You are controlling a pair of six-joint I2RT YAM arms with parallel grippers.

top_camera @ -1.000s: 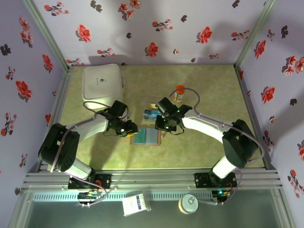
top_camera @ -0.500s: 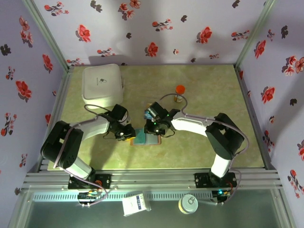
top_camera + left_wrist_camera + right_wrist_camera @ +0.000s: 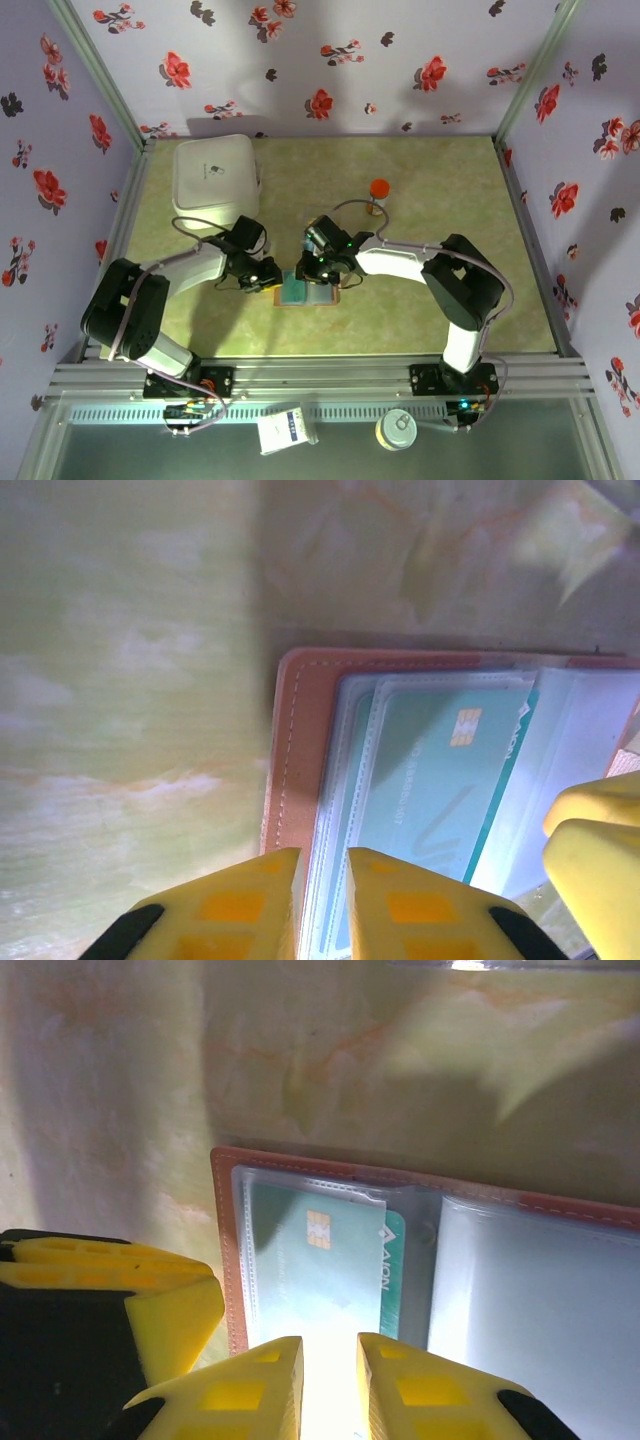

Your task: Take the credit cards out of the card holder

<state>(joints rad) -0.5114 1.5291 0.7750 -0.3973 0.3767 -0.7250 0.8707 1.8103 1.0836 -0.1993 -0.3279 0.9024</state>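
The card holder [image 3: 312,294] lies open on the green table, a brown wallet with clear sleeves. Its stitched left rim [image 3: 290,750] [image 3: 228,1250] is in both wrist views. A teal credit card [image 3: 440,780] [image 3: 310,1260] sits inside the top sleeve. My left gripper [image 3: 272,281] [image 3: 323,890] stands over the holder's left edge, its jaws a narrow gap apart with the sleeve edges running into that gap. My right gripper [image 3: 312,268] [image 3: 330,1380] hovers over the sleeved card, its jaws also nearly together. Glare hides what lies between them.
A large white box [image 3: 215,180] stands at the back left. A small orange-capped bottle [image 3: 378,197] is behind the right arm. The two grippers are close, each one's yellow fingers [image 3: 595,850] [image 3: 150,1300] in the other's wrist view. Floral walls enclose the table.
My right gripper has swung left and come down over the card holder. The left gripper's jaws have narrowed at the holder's left edge. The holder has stayed put.
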